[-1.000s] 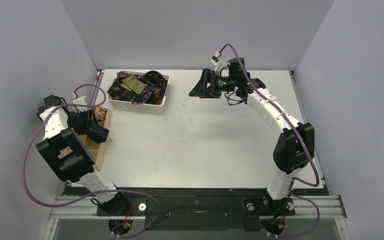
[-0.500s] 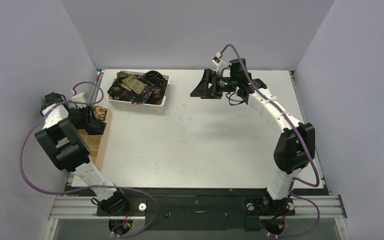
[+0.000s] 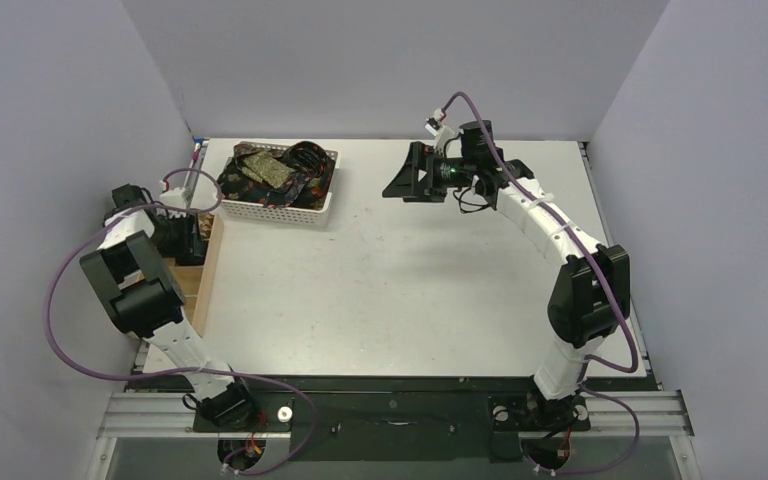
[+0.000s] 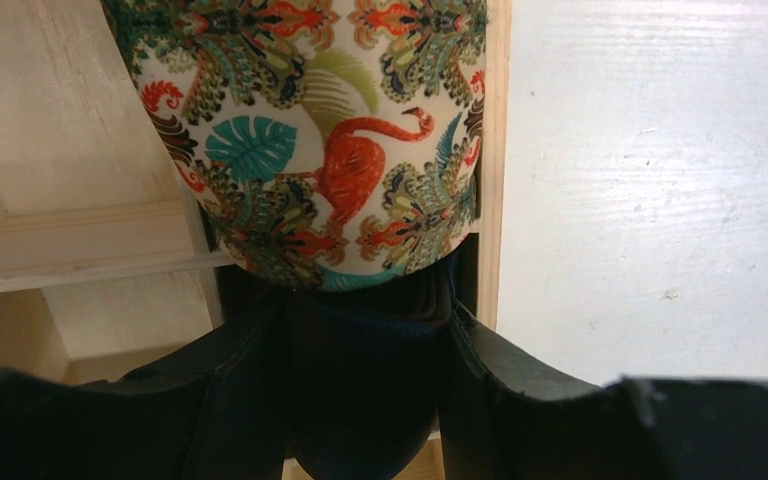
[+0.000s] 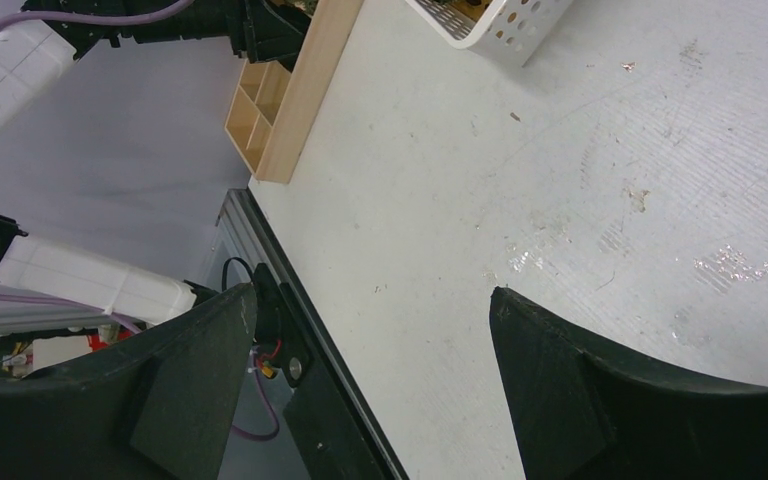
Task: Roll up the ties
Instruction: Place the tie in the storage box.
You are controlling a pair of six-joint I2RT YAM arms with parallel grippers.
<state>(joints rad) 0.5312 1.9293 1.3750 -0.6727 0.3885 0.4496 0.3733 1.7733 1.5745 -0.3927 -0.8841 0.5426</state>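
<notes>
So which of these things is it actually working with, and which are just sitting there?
Job in hand: rolled tie, gripped by the left end effector; loose ties.
Just there: white basket holding them; wooden tray; right end effector, open and empty.

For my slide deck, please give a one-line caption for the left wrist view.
Left jaws hold a rolled dark tie in a wooden tray compartment.

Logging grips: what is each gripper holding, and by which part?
Left gripper pinches the dark rolled tie by its sides, in the wooden tray. Right gripper is open and empty.
</notes>
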